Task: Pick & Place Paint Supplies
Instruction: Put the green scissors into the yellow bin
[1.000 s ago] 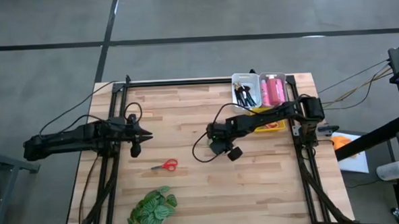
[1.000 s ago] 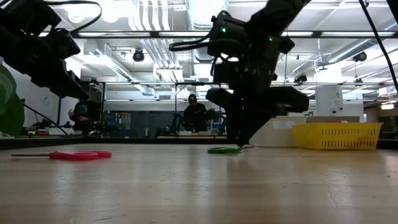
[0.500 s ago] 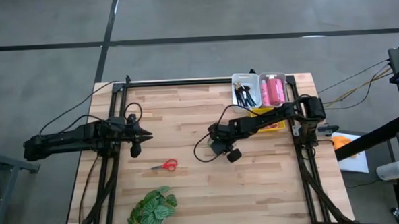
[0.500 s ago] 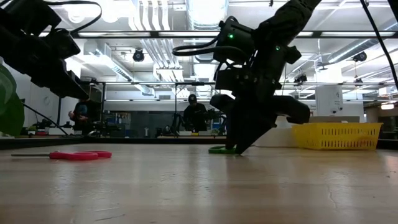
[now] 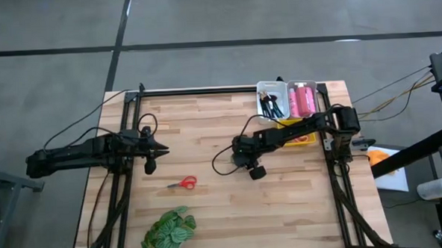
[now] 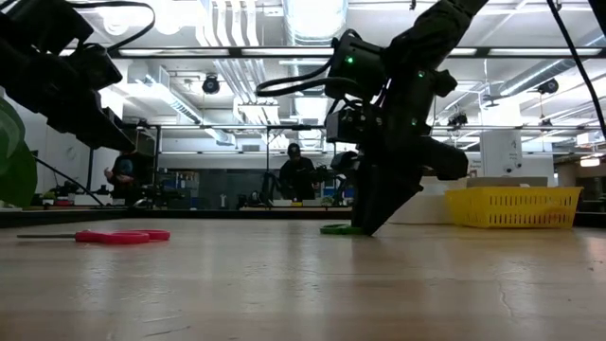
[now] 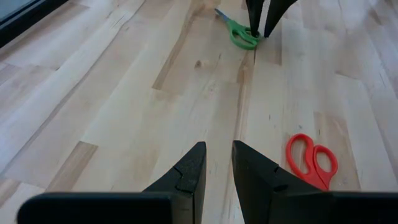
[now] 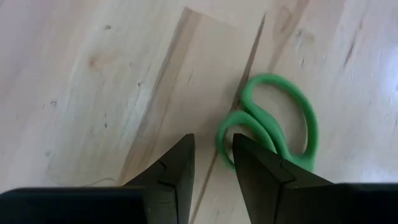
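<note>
Right gripper [image 8: 211, 163] low over table, jaws slightly apart, holding nothing. Green scissors [image 8: 273, 127] flat on wood, one fingertip over small handle loop, its near rim between fingertips. Better close on that rim. Left gripper [image 7: 216, 169] waits, narrow gap, empty.

Right gripper [image 8: 211, 163] lowered — fingers slightly parted.

- Worktop [image 5: 209, 199]: pale wood strips, smooth with a slight sheen.
- Green scissors [image 8: 283, 127]: smooth plastic handles.
- Red scissors [image 7: 313, 158]: glossy plastic handles.
- Right gripper [image 8: 211, 163]: matt dark fingers.
- Yellow basket [image 6: 513, 206]: plastic lattice.
</note>
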